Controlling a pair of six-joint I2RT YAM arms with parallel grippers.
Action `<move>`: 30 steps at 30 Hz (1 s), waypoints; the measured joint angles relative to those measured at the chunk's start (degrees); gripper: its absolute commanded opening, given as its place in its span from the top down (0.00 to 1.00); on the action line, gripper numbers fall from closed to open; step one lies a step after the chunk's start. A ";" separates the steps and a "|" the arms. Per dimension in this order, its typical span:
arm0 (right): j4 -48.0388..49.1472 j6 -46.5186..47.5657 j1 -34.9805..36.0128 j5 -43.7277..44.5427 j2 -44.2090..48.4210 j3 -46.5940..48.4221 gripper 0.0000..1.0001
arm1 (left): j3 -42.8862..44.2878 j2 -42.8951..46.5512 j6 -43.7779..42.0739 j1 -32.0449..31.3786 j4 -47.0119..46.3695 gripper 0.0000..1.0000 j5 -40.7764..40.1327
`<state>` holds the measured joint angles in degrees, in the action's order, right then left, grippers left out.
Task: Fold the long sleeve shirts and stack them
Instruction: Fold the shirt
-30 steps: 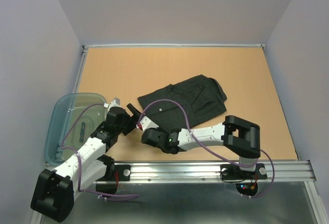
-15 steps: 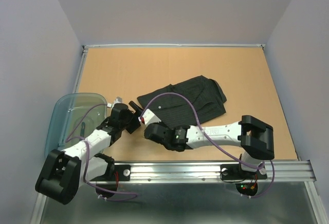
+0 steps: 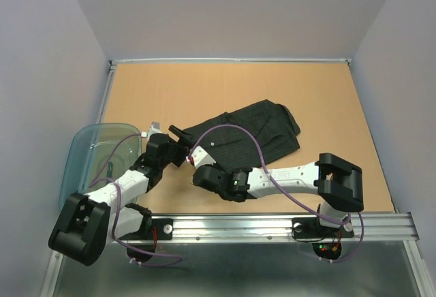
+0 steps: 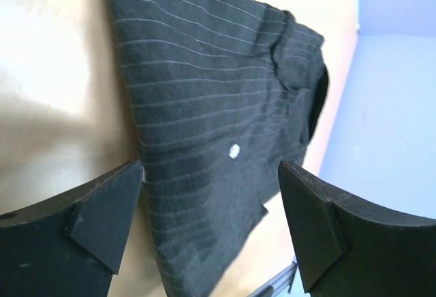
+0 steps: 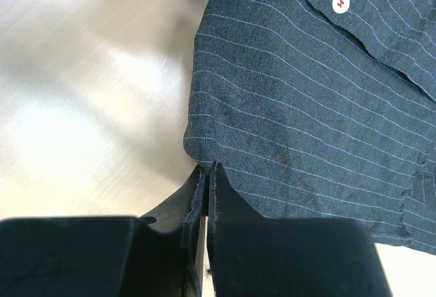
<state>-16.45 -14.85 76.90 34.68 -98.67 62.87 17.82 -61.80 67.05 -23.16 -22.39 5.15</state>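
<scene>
**Item: long sleeve shirt** [image 3: 248,132]. One piece. Black with thin pale pinstripes, folded into a compact, roughly rectangular bundle. It lies flat near the middle of the bench [image 3: 170,92] and runs diagonally. The thicker, bunched end points toward the far right corner and the flat end toward the near left corner. A small white button [image 5: 340,2] shows on the upper face.

**Right gripper** [image 5: 206,172]. The fingers are pressed together with no gap visible. Their tips sit at the hem on the shirt's near left corner and touch the edge of the cloth. Whether fabric is caught between them cannot be told. The arm reaches leftward, low over the bench, from its base at the near edge.

**Left gripper** [image 4: 211,167]. The fingers are spread wide and hold nothing. It is at the shirt's near left end, just beside the right gripper. In the left wrist view the striped cloth fills the space beyond and between the two black fingers. Contact with the cloth cannot be judged.

**Plastic tub** [image 3: 85,154]. Translucent blue-grey with rounded corners, at the left edge of the bench. It is partly behind the left arm and well apart from the shirt.

**Bench.** Tan wood-grain top. A metal rail [image 3: 272,225] along the near edge carries both arm bases. Purple cables [image 3: 238,133] loop from the arms, one of them arching over the shirt.
</scene>
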 measured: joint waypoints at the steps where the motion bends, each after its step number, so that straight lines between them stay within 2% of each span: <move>1: 0.00 -0.02 0.00 0.00 0.04 -0.02 0.99 | 0.00 -0.87 -0.02 0.00 -0.59 0.10 -0.28; 7: -0.02 -0.07 0.00 0.02 1.20 -0.09 0.99 | 0.11 -9.84 -0.04 0.04 -2.60 0.18 -1.16; 14: 0.13 -0.42 0.00 0.04 4.31 -2.27 0.99 | 2.14 -13.44 -1.33 0.15 -4.35 0.32 -2.25; 16: 0.09 -0.63 0.00 0.04 4.70 -3.02 0.99 | 2.43 -13.79 -1.73 0.37 -4.39 0.33 -2.40; 18: 0.09 -1.11 0.00 0.02 4.92 -3.76 0.99 | 2.91 -14.23 -2.10 0.39 -4.46 0.31 -2.25; 20: -0.11 -1.53 0.00 0.02 4.96 -3.89 0.99 | 3.32 -14.69 -2.38 0.42 -4.63 0.22 -1.42; 25: -0.02 -1.88 0.00 0.04 4.96 -3.89 0.99 | 3.41 -14.84 -2.71 0.26 -5.05 0.11 1.84; 30: -0.04 -1.88 0.00 0.02 4.96 -3.89 0.99 | 2.40 -13.03 -3.15 -1.03 -6.01 0.09 2.82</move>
<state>-16.49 -16.73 76.90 34.70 -93.71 58.98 20.23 -74.83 63.90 -24.18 -28.40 7.97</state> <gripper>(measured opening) 0.034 0.903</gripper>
